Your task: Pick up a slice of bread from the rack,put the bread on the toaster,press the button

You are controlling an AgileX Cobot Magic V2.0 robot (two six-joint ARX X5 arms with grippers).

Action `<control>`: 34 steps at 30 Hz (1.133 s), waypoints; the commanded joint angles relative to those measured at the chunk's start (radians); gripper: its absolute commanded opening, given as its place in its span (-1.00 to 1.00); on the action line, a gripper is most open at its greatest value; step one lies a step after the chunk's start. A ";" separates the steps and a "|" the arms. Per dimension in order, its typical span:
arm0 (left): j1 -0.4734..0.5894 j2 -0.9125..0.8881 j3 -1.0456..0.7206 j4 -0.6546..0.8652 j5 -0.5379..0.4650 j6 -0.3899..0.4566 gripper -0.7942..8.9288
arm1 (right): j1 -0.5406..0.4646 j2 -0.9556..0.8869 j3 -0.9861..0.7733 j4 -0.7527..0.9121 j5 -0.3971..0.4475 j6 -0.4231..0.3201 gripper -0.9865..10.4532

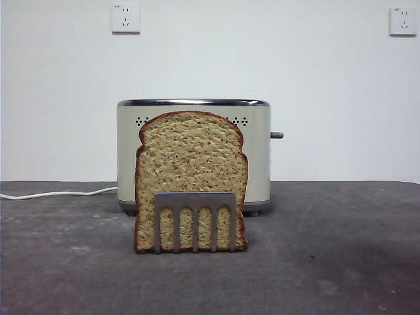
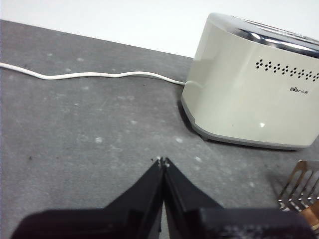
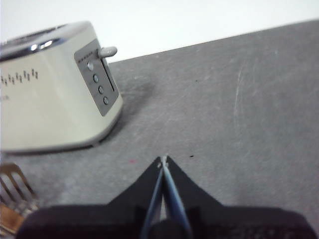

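The slice of bread (image 1: 190, 174) stands upright behind the small metal rack (image 1: 195, 220) in the middle of the front view, in front of the cream-silver toaster (image 1: 259, 154). The dark grey button (image 1: 276, 135) sticks out of the toaster's right end; it also shows in the right wrist view (image 3: 107, 51). My left gripper (image 2: 162, 160) is shut and empty above the grey table, left of the toaster (image 2: 249, 94), with the rack (image 2: 299, 186) at the picture's edge. My right gripper (image 3: 163, 159) is shut and empty, right of the toaster (image 3: 50, 94); the rack (image 3: 15, 186) shows at the edge.
A white cord (image 1: 59, 193) runs left from the toaster across the grey table (image 1: 341, 249); it also shows in the left wrist view (image 2: 89, 75). Two white wall sockets (image 1: 125, 18) sit high on the white wall behind. Neither arm shows in the front view.
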 commanded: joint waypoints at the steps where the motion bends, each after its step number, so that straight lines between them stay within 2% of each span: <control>1: 0.002 -0.002 -0.007 0.001 0.041 -0.060 -0.85 | 0.001 -0.003 -0.006 0.000 -0.003 0.146 -0.85; 6: 0.002 -0.002 0.045 -0.005 0.127 -0.079 -0.85 | 0.001 0.023 0.039 -0.002 -0.028 0.233 -0.85; 11: 0.002 0.011 0.152 -0.060 0.129 -0.084 -0.85 | 0.001 0.108 0.138 -0.003 -0.039 0.236 -0.85; 16: 0.002 0.072 0.285 -0.128 0.165 -0.081 -0.85 | 0.001 0.243 0.280 -0.028 -0.136 0.203 -0.85; 21: 0.002 0.173 0.444 -0.228 0.248 -0.014 -0.85 | 0.002 0.392 0.480 -0.163 -0.232 0.091 -0.85; 25: 0.002 0.273 0.575 -0.329 0.319 0.069 -0.85 | 0.002 0.507 0.662 -0.336 -0.292 -0.041 -0.85; 29: 0.002 0.371 0.695 -0.427 0.425 0.165 -0.85 | 0.015 0.612 0.840 -0.532 -0.293 -0.172 -0.85; 34: 0.001 0.488 0.832 -0.579 0.527 0.303 -0.85 | 0.044 0.716 1.019 -0.758 -0.291 -0.301 -0.85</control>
